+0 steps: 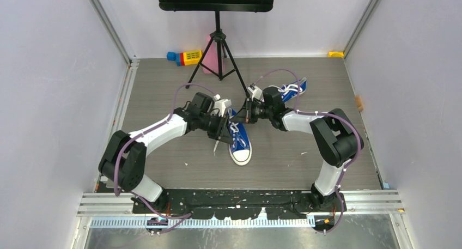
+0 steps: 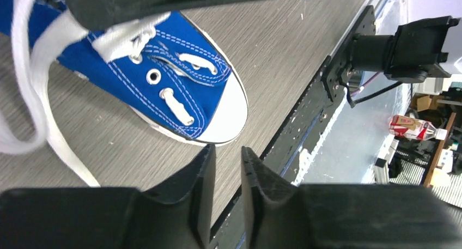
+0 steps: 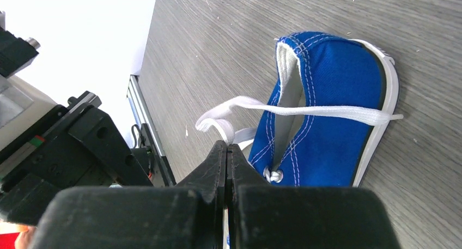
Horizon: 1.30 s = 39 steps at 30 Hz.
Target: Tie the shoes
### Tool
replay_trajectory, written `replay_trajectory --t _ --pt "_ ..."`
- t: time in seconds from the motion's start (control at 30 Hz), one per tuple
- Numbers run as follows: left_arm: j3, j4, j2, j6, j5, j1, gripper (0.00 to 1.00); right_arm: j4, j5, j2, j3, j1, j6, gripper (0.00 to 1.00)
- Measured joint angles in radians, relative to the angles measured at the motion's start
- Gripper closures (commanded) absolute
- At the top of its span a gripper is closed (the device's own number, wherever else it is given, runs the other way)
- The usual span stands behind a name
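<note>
A blue canvas shoe with a smooth white rubber toe cap lay on the grey wood-grain counter. The left pincer, slightly parted and empty, hung close by its toe. The right pincer was closed at the heel, with the flat white lace looping to its tips.

A blue shoe lies on the table, its toe cap near the slightly parted left tool.
</note>
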Motion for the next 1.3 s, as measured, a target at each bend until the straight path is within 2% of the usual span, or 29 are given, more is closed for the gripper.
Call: replay_trajectory --t 0.1,0.33,0.4,0.47,0.63,0.77,1.0,1.13,1.3 --pt "-0.010 -0.027 -0.030 0.011 -0.035 -0.003 0.63 0.000 0.002 0.000 0.002 -0.002 0.000 1.00" --pt "-0.055 0.005 -0.248 0.075 -0.293 0.000 0.48 0.000 0.002 0.000 0.003 -0.002 0.000 1.00" --pt "-0.053 0.039 -0.268 0.106 -0.351 0.005 0.43 0.000 0.002 0.000 0.003 -0.002 0.001 1.00" --pt "-0.045 0.061 -0.250 0.132 -0.386 0.012 0.42 0.000 0.002 0.000 0.003 -0.002 0.003 1.00" --pt "-0.020 0.091 -0.129 0.178 -0.430 0.022 0.45 0.000 0.002 0.000 0.003 -0.002 0.008 1.00" --pt "-0.017 0.110 -0.055 0.203 -0.433 0.023 0.58 0.000 0.002 0.000 0.003 -0.002 0.010 1.00" --pt "0.024 0.117 0.007 0.232 -0.418 0.023 0.68 0.001 0.001 0.002 0.003 -0.002 0.014 1.00" --pt "0.042 0.117 0.027 0.237 -0.415 0.023 0.79 0.001 0.001 0.005 0.003 -0.002 0.014 1.00" --pt "0.049 0.082 0.039 0.233 -0.409 0.023 0.66 0.001 0.001 0.006 0.005 -0.002 0.014 1.00"
